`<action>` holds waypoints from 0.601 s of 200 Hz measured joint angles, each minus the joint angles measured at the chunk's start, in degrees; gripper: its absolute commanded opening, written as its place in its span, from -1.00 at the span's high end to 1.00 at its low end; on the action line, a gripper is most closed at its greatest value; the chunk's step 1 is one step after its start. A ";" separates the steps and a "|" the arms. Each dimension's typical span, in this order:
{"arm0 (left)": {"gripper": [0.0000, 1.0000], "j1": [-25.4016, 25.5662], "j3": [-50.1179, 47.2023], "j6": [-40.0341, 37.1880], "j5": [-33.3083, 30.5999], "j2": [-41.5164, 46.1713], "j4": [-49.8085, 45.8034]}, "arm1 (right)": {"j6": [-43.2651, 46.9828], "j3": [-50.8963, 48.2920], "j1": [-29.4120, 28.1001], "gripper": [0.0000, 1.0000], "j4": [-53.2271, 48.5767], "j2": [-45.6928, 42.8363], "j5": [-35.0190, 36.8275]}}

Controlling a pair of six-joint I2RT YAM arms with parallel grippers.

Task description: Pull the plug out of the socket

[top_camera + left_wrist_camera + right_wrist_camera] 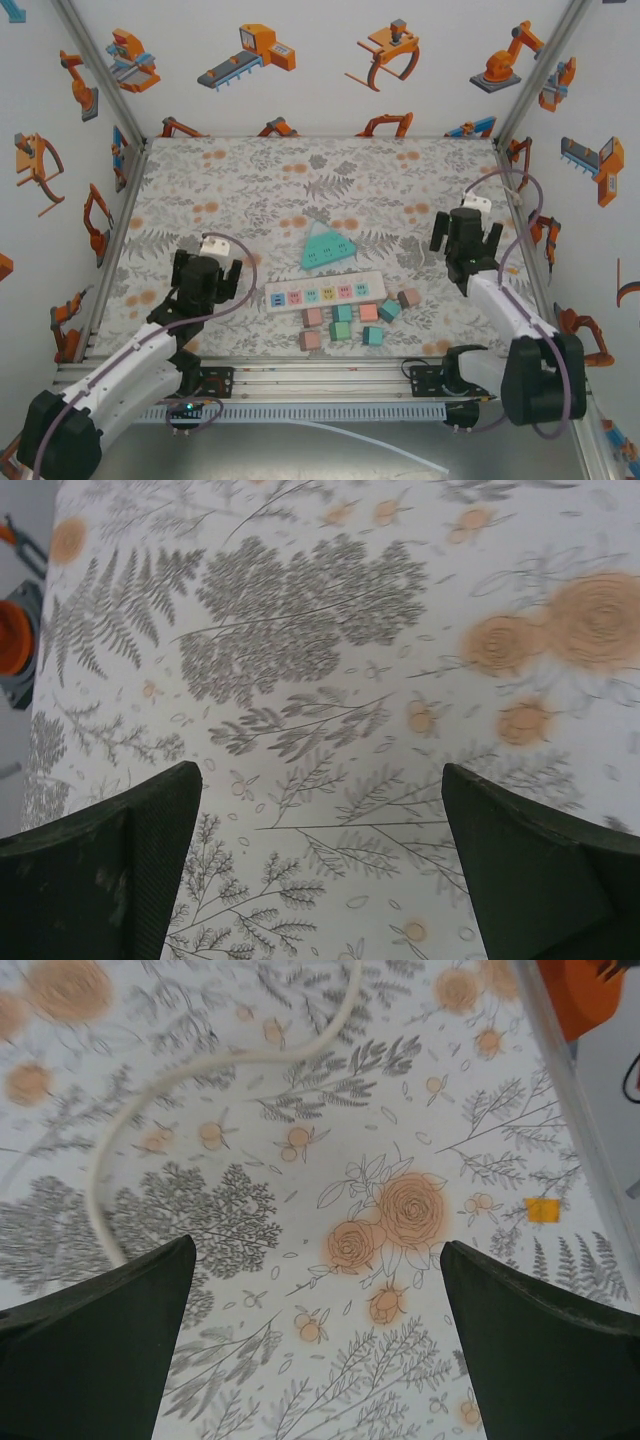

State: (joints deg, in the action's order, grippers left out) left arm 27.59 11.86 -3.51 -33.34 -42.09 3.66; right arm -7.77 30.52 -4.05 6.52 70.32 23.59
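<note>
The white socket strip (325, 293) is recorded lying at the middle of the floral bench (250, 180). A teal triangular socket (328, 247) is seen just behind it. Pink and teal blocks (342, 326) are noted just in front. The left claw (207, 268) and right claw (467, 238) are spread wide and empty, each well apart from the strip.

I see the bench (250, 190) covered in a grey fern and orange flower print. Near its middle lies a white power strip (325, 293), set crosswise, with a teal triangular socket unit (328, 248) just behind it. Pink and teal blocks (343, 313) sit clustered along the strip's near side. Under the right wrist camera, a white cable (97, 1185) curves across the print.
</note>
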 measured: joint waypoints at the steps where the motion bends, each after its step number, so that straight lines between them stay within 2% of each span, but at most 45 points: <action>1: -0.94 -0.15 -0.13 0.04 -0.04 0.00 0.13 | 0.13 -0.13 0.11 -0.99 0.35 0.35 -0.07; 27: -0.94 -4.85 -1.90 0.35 -0.46 -1.22 5.35 | 2.73 -3.63 2.29 -0.99 12.81 9.42 -4.22; 49: -0.94 -9.09 -1.79 0.39 1.38 -5.75 12.24 | 3.13 -4.46 3.30 -0.99 23.08 14.71 -8.79; 76: -0.94 -14.10 -1.16 0.85 5.31 -16.41 21.81 | 3.13 -8.68 5.09 -0.99 35.23 17.35 -13.22; 120: -0.94 -22.73 7.78 3.56 15.91 -36.92 33.81 | 3.10 -9.57 5.49 -0.99 40.41 17.79 -15.45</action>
State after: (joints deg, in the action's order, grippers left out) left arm 4.86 19.64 0.05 -17.43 -79.00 37.47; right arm -4.67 20.95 1.43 46.94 88.12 8.14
